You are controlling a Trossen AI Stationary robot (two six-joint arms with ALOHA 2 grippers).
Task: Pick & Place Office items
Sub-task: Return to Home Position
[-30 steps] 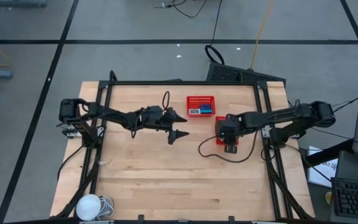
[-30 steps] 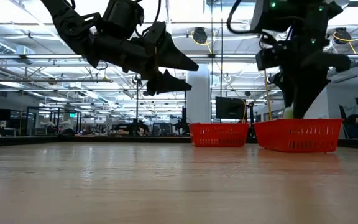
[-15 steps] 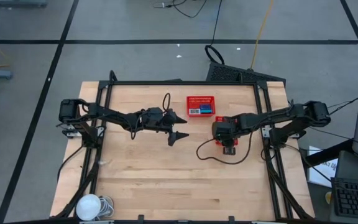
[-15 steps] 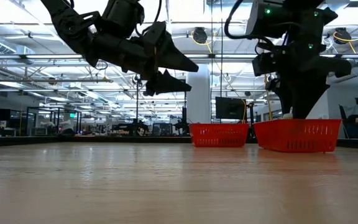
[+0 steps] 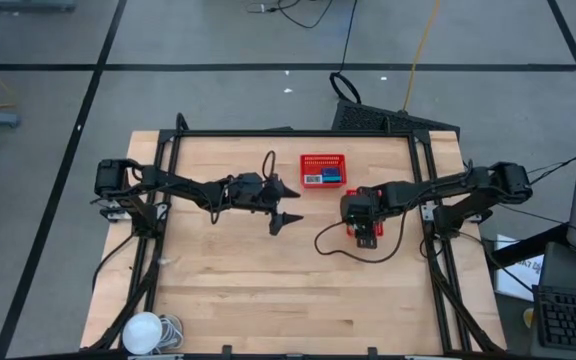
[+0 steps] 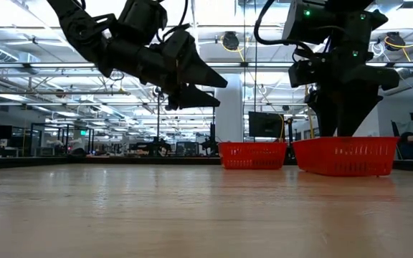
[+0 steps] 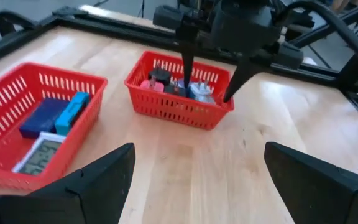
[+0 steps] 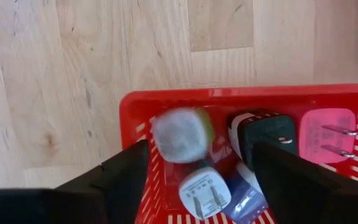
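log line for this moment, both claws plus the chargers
left claw: open, empty, raised | right claw: open, empty, above red basket | charger adapters: inside that basket

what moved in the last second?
Right pincer, open, slid slightly toward the table's middle above the red basket. The green piece seen by its fingers earlier now lies in that basket. Left pincer, open and raised, and the other basket stayed put.
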